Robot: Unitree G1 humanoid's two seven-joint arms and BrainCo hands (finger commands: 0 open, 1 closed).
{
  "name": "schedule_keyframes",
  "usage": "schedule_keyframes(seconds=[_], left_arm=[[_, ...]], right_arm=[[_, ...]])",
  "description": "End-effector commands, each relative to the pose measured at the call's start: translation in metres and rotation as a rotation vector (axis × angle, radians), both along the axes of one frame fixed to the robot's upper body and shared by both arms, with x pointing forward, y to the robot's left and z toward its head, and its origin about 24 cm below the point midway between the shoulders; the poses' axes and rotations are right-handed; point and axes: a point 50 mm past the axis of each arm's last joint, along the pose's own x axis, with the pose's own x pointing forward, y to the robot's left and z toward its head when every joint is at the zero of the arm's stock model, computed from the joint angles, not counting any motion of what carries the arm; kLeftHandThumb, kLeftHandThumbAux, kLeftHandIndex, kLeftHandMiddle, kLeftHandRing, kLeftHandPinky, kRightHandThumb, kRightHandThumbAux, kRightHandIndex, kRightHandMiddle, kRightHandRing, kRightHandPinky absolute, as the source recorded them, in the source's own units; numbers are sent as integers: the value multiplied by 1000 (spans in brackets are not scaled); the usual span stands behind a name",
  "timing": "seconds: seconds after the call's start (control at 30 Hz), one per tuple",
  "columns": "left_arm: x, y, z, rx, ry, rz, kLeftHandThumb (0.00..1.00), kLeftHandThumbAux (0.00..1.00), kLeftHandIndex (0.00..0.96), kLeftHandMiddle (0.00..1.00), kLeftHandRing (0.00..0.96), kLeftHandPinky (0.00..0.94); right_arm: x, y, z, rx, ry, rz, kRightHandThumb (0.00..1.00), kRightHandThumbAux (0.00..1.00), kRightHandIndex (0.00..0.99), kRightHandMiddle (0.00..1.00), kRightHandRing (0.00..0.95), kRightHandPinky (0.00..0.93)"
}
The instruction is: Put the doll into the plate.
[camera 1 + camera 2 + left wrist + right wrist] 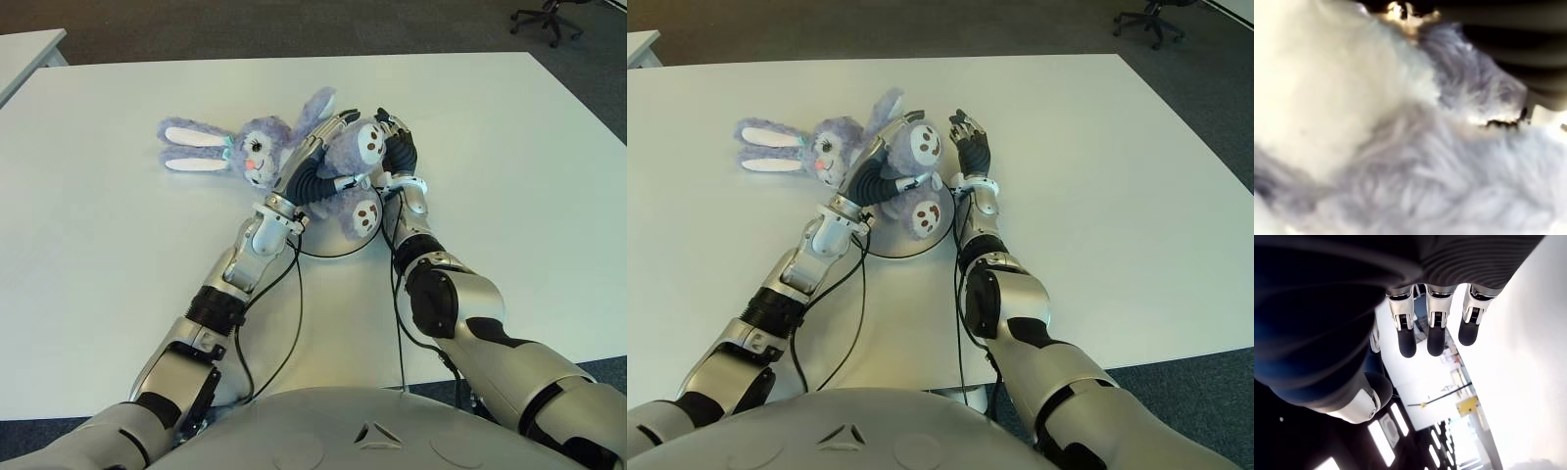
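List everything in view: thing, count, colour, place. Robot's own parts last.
doll: one, lilac and white bunny, lower body over the plate, head and ears on the table toward the robot's left.
plate: one, white, mid-table, mostly hidden under the doll.
table: one, white, before the robot.
office chair: one, dark, on the floor at far right.
left hand: one, silver and black, laid over the doll's body, gripping it.
right hand: one, black, open, beside the doll's feet on the right.

Fluffy plush doll [269, 147] lies on a smooth, matt white table [509, 147].
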Motion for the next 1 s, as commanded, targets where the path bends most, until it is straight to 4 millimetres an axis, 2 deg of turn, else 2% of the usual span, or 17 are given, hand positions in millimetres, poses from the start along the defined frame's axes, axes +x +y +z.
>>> schedule_keyframes(seconds=[0.03,0.57,1.0], left_arm=[[-9,5,-15,60,52,-3,265,389,0,63,69,34],[-16,13,-24,81,58,-18,224,370,0,20,32,5],[-17,17,-35,67,86,-11,232,353,0,14,16,0]], right_arm=[[-25,5,-48,19,211,13,670,740,395,106,70,62],[-25,5,-49,31,221,6,682,737,396,108,72,79],[-26,5,-50,26,219,13,683,737,396,104,82,96]])
